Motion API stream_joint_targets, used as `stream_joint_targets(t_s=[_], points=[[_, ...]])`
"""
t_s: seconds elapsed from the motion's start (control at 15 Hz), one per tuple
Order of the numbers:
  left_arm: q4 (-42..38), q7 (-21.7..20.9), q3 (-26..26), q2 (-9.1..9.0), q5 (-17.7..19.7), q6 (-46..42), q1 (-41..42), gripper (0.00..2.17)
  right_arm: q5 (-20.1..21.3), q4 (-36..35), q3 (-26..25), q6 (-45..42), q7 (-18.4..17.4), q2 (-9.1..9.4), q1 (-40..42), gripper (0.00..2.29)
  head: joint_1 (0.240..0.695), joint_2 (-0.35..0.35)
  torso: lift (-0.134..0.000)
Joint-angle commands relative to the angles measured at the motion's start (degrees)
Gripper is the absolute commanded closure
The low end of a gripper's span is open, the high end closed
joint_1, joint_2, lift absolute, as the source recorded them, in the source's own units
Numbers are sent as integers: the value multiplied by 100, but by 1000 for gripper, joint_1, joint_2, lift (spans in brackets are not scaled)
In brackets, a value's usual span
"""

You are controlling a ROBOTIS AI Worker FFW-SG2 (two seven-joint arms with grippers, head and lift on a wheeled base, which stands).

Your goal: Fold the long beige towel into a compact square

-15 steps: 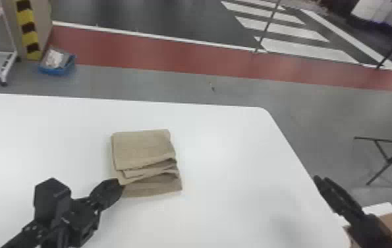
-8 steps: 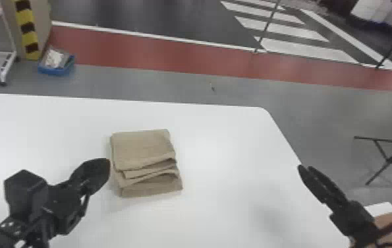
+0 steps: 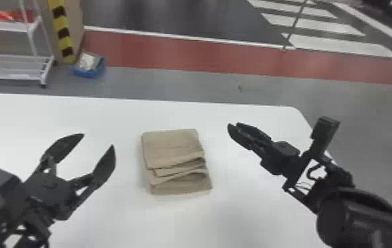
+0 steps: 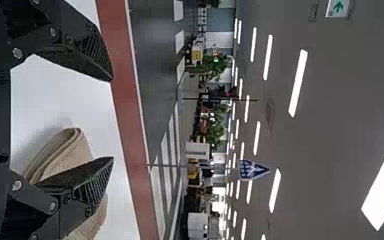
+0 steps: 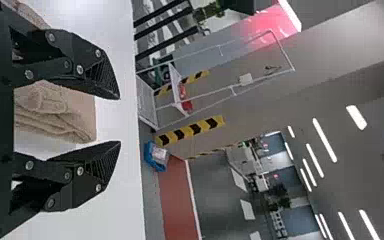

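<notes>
Left wrist view: towel (image 4: 70, 152) with looped fold

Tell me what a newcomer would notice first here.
The beige towel, folded into a layered stack on the white table, between two black grippers: the open left gripper on its left, the partly open right gripper on its right. Beyond the table, the red floor strip and, at far left, yellow-and-black hazard striping stand out.
</notes>
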Motion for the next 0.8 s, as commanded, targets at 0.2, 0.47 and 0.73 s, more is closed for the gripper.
stream_joint_targets(t_s=[0.2,0.47,0.73], points=[[172,-2,21,87,43,-295,34,29,897,1091,695,-368,-113,12,-662,1663,695,-89,-124],[330,-2,-58,69,43,-400,-45,29,977,1680,845,-948,-121,12,-768,1663,695,-67,-124],[383,-11,-85,69,51,-400,-62,29,1064,2111,1065,-1335,-113,12,-838,1663,695,-51,-124]])
